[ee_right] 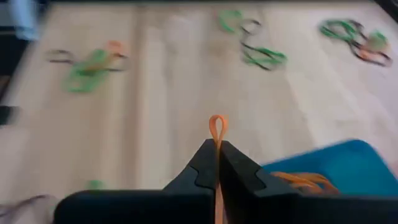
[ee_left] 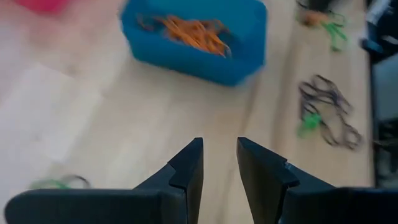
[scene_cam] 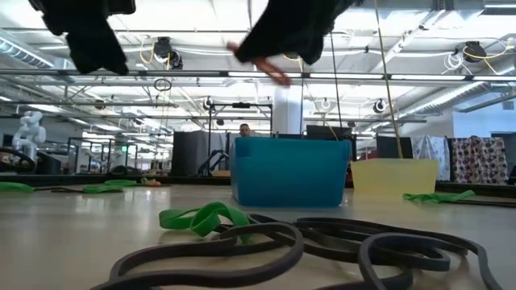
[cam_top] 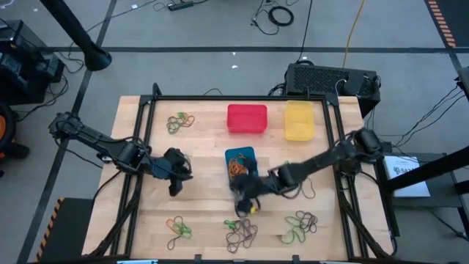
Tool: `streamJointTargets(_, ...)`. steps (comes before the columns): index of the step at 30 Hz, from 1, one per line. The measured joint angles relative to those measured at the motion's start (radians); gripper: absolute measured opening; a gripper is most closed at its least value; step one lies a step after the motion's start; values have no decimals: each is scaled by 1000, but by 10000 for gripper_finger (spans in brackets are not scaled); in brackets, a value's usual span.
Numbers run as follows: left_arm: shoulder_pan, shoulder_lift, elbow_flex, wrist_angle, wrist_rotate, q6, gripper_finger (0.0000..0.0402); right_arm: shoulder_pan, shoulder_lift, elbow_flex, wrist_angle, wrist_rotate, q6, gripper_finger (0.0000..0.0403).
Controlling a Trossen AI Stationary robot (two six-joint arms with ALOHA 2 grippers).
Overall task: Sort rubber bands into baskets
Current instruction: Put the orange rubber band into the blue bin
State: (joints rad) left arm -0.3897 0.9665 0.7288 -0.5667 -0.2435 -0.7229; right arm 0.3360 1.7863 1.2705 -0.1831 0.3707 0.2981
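Orange rubber band (ee_right: pixel 217 127) sits pinched in the closed right gripper (ee_right: pixel 218 149), seemingly just beside the blue basket (cam_top: pixel 240 155). Released early, it could miss. Left gripper (ee_left: pixel 219 155) waits, fingers narrowly apart, empty.

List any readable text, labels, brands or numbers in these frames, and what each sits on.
None can be read.
White sheet beside the table's right edge, high view: dark printing, too small to read.
Blue basket, yellow basket, red basket: no marking visible.
Right gripper, shut on an orange rubber band, and left gripper: no lettering visible.
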Motion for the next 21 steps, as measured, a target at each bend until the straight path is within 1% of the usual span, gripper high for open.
streamJointTargets(2,-12,0,0,-2,42,-40,105,-38,0,0,-30,-10,0,4)
streamJointTargets(5,-53,4,0,-1,71,-123,105,-86,-2,0,-100,-13,0,8)
streamJointTargets(8,-115,14,0,3,90,-202,105,-129,0,0,-205,-20,16,14)
streamJointTargets(11,-188,34,0,2,91,-282,105,-166,-1,0,-270,-69,39,23)
streamJointTargets(15,-293,82,0,2,91,-397,105,-196,-1,0,-279,-167,31,37)
streamJointTargets(21,-424,192,0,17,113,-582,105,-202,-1,0,-285,-169,13,62)
